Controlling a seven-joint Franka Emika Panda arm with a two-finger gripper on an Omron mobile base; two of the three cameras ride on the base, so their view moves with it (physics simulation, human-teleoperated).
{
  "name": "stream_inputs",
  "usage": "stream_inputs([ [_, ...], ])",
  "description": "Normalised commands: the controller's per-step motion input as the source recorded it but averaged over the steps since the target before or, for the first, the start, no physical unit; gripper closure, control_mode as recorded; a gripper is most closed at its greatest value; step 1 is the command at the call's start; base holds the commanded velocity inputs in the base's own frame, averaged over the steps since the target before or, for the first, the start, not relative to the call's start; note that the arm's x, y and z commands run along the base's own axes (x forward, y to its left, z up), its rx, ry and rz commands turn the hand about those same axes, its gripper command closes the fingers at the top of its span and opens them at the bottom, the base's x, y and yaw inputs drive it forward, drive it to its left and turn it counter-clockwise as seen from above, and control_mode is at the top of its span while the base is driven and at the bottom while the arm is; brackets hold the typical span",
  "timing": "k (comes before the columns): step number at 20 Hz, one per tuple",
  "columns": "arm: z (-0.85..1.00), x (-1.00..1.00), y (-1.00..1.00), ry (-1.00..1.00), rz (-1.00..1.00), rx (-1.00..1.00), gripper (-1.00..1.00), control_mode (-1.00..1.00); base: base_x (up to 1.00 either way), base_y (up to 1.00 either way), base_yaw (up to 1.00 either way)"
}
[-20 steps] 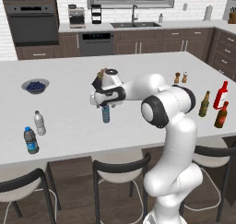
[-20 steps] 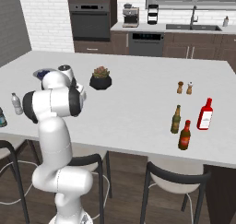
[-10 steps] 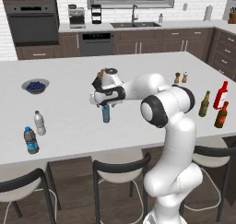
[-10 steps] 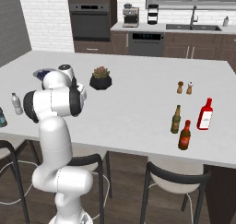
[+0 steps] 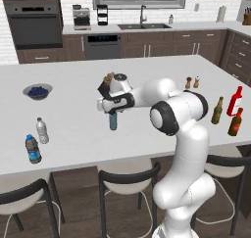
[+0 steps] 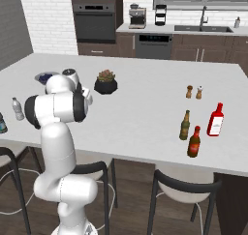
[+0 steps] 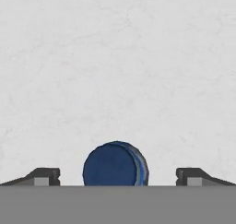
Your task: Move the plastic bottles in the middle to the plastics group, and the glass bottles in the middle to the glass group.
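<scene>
1. End effector (image 5: 113,110) sits directly above the pale blue bottle (image 5: 113,121), near the middle of the table (image 5: 147,75). Hand view: fingertips (image 7: 46,176) spread wide, one on each side of the blue cap (image 7: 115,164), a clear gap on both sides. Open, gripping nothing.
2. Pale blue bottle stands upright on the table, its top just under the hand. Cannot tell from the base views whether the fingers reach down past the cap.
3. Left end of the table, left base view: white-capped clear bottle (image 5: 42,130) upright, and the blue-capped bottle with blue label (image 5: 33,149) just beside it, nearer the front edge. Apart, not touching.
4. Right end: tall red bottle (image 5: 236,101), gold-necked dark bottle (image 5: 217,110), and the brown bottle with red neck (image 5: 235,123) closest to the front edge. All three upright, near one another. Same trio in the right base view: (image 6: 215,120), (image 6: 185,125), (image 6: 194,142).
5. Other items on the table: bowl of blueberries (image 5: 37,91) toward the left, dark potted plant (image 6: 106,82) behind the arm, salt and pepper shakers (image 5: 192,82) toward the right rear.
</scene>
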Motion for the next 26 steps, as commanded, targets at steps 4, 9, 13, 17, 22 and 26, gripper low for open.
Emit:
stream_inputs([
  [4,-0.18,0.00,0.00,-0.11,0.04,0.00,-1.00,-1.00,0.00,0.00,0.00],
  [9,-0.10,0.05,0.00,0.00,0.02,0.00,-1.00,-1.00,0.00,0.00,0.00],
  [13,-0.06,0.13,0.00,0.00,0.02,0.00,1.00,-1.00,0.00,0.00,0.00],
  [17,-0.02,0.00,0.00,0.00,0.02,0.00,1.00,-1.00,0.00,0.00,0.00],
  [22,0.00,0.00,0.00,0.00,0.02,0.00,1.00,-1.00,0.00,0.00,0.00],
  [26,0.00,-0.01,0.00,0.00,0.04,0.00,1.00,-1.00,0.00,0.00,0.00],
])
